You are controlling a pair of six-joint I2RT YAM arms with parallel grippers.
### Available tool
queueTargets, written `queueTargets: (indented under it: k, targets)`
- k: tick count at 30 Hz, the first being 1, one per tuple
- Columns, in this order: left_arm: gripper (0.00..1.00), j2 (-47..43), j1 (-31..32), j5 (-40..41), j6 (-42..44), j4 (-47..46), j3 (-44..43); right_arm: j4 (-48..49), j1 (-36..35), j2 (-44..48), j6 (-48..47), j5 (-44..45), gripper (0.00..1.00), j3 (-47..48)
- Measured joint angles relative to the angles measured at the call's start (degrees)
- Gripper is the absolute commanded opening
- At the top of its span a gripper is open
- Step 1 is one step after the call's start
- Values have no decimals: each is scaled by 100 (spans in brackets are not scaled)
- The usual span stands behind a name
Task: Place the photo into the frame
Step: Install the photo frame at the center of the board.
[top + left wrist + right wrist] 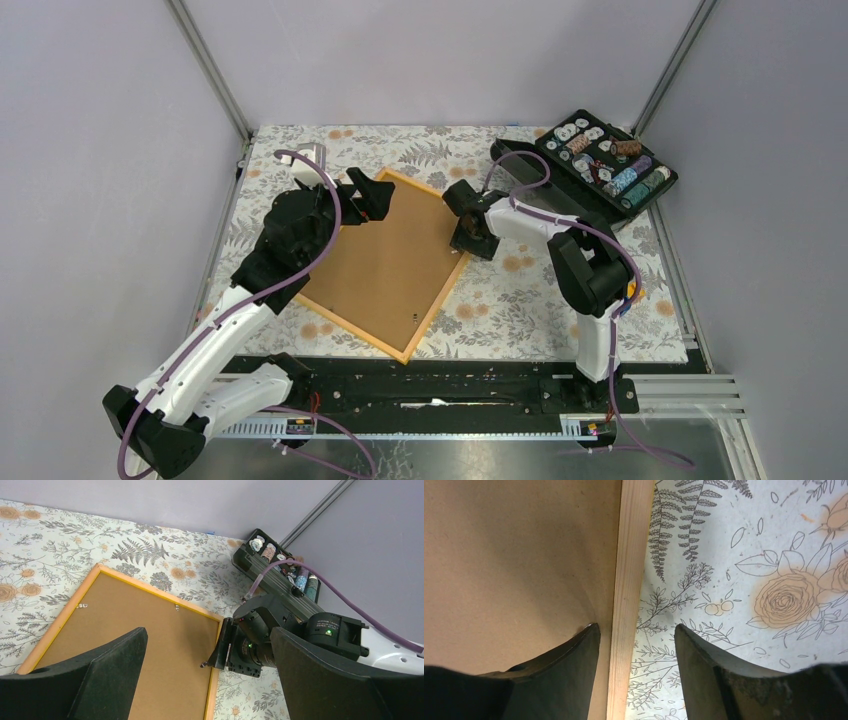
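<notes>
The orange-yellow frame (436,307) lies flat on the floral tablecloth, turned like a diamond. A plain brown backing board fills it. My left gripper (366,196) is open and empty above the frame's far-left part. In the left wrist view its fingers (207,635) spread over the brown backing (150,635) and my right arm. My right gripper (468,240) is open at the frame's right edge. In the right wrist view (636,627) one finger is over the backing (514,555), the other over the cloth, with the wooden strip (626,580) between.
A black case of small round parts (607,165) stands at the back right, also seen in the left wrist view (280,575). Small metal tabs (176,607) sit along the frame's inner edges. Bare floral cloth (560,300) lies right of the frame.
</notes>
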State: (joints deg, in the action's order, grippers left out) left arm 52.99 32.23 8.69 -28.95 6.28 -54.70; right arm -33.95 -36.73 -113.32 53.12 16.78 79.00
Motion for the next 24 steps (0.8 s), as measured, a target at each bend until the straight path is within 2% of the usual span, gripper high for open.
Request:
queueTargets:
  k: [5, 16, 24]
  targets:
    - [98, 0, 0, -24, -4, 0, 0, -55, 0, 20, 376, 11, 64, 0]
    - [98, -2, -15, -101, -9, 0, 0, -57, 0, 216, 461, -2, 67, -11]
    - [98, -2, -48, -107, -9, 0, 0, 66, -2, -184, 586, -304, 64, 140]
